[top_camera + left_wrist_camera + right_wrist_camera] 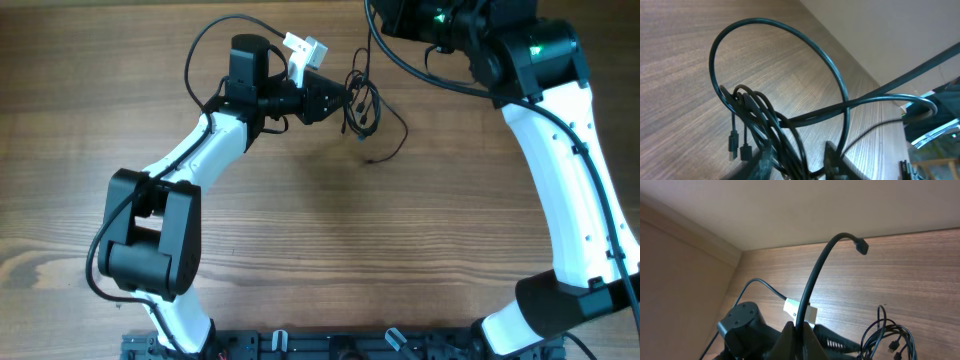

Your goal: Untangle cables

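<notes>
The cables (362,108) hang as a tangle of thin black cords above the table's far middle, with one loose end trailing toward the front. My left gripper (345,100) reaches into the tangle from the left. In the left wrist view its jaws (798,141) stand open around the bundle (765,120), with a gap on the right side. Two small plugs (740,147) hang beside the left finger. My right gripper (798,324) is shut on one black cable (825,260), which arcs up to a plug end (861,245). The tangle (890,335) hangs below it to the right.
The left arm's wrist (742,322) and its white camera piece (305,47) sit close under the right gripper. The right arm (560,150) runs down the right side. The wall meets the table's far edge (735,255). A rail (300,345) borders the front.
</notes>
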You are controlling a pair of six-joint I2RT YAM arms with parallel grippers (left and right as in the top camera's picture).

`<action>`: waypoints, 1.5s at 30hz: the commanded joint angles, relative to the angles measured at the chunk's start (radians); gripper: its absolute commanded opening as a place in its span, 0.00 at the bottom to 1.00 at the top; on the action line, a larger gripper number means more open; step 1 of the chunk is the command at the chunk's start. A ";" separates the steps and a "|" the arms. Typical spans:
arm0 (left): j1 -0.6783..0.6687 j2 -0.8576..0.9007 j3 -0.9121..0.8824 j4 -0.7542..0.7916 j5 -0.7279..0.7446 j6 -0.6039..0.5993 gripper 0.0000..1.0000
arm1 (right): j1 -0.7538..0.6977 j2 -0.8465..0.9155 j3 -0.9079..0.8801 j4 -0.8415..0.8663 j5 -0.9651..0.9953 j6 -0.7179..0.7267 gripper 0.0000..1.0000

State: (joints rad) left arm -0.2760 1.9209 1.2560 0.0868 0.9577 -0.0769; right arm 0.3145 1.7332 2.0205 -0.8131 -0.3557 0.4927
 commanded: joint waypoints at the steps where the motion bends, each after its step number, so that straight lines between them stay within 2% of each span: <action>1: -0.008 0.005 0.005 0.004 -0.009 0.009 0.04 | 0.002 -0.010 0.016 0.013 -0.028 0.005 0.05; 11: -0.008 0.005 0.005 0.004 -0.010 0.009 0.04 | 0.002 -0.010 0.016 0.013 -0.028 0.005 0.05; 15: -0.003 0.004 0.005 0.005 -0.069 -0.022 0.04 | 0.002 -0.010 0.016 0.003 -0.026 0.000 0.05; 22: 0.076 0.000 0.005 0.005 -0.061 -0.069 0.04 | 0.002 -0.009 0.016 -0.048 0.057 -0.020 0.05; 27: 0.129 -0.026 0.005 0.000 -0.030 -0.089 0.04 | 0.002 -0.008 0.015 -0.125 0.192 -0.019 0.05; 34: 0.135 -0.089 0.005 0.000 -0.031 -0.089 0.04 | 0.002 -0.005 -0.018 -0.199 0.247 -0.023 0.06; 35: 0.134 -0.098 0.005 0.000 -0.031 -0.089 0.04 | 0.002 -0.003 -0.023 -0.208 0.247 -0.023 0.14; 36: 0.132 -0.108 0.005 0.000 -0.031 -0.089 0.04 | 0.002 -0.001 -0.026 -0.220 0.248 -0.023 0.33; 38: 0.129 -0.122 0.005 -0.002 -0.031 -0.089 0.04 | 0.002 0.007 -0.026 -0.245 0.248 -0.022 0.60; 39: 0.129 -0.128 0.005 -0.005 -0.031 -0.090 0.04 | 0.002 0.011 -0.026 -0.255 0.248 -0.022 0.66; 45: 0.130 -0.179 0.005 -0.053 -0.032 -0.089 0.04 | 0.002 0.046 -0.027 -0.284 0.251 -0.022 0.70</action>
State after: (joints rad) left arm -0.1429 1.7916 1.2560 0.0418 0.9108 -0.1631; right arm 0.3145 1.7454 2.0026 -1.0935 -0.1287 0.4732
